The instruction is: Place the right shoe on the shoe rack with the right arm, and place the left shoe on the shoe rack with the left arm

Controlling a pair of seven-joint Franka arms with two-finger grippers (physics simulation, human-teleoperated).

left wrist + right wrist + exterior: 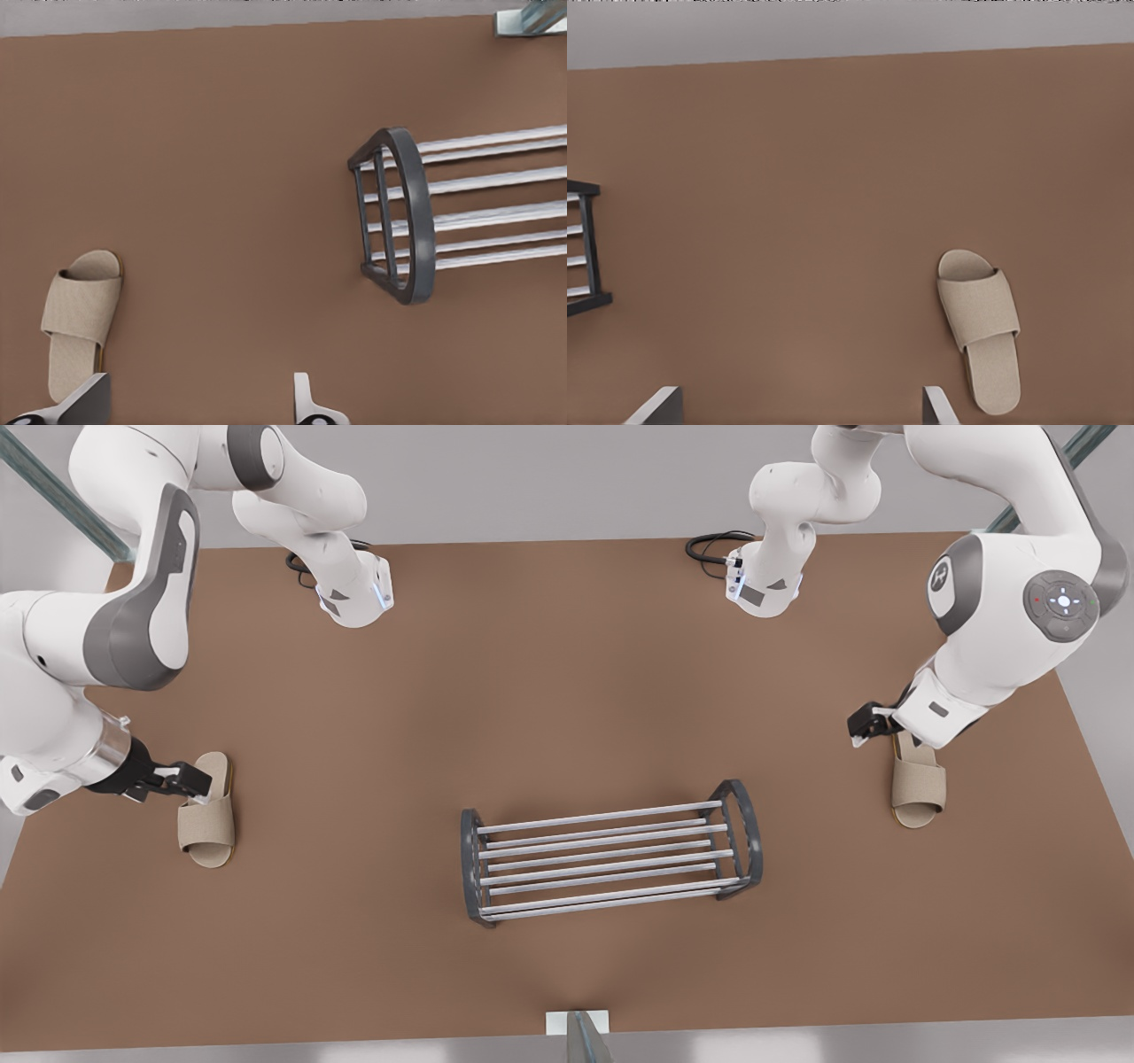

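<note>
The shoe rack [607, 859] stands mid-table, with silvery bars between dark end hoops. The left shoe [919, 788], a beige slipper, lies flat on the front view's right. My left gripper [864, 726] hovers open by its heel. In the left wrist view one finger [89, 398] overlaps the heel of the left shoe [80, 323], with the rack's hoop [416, 221] farther off. The right shoe [208, 815] lies on the front view's left, and my right gripper [190, 781] is open over its heel side. In the right wrist view the right shoe [983, 341] lies just outside the finger gap [799, 398].
Both arm bases [354, 593] [766, 584] stand at the back edge with black cables beside them. A grey post [580, 1032] rises at the table's front edge. Bare brown tabletop [567, 708] separates each slipper from the rack.
</note>
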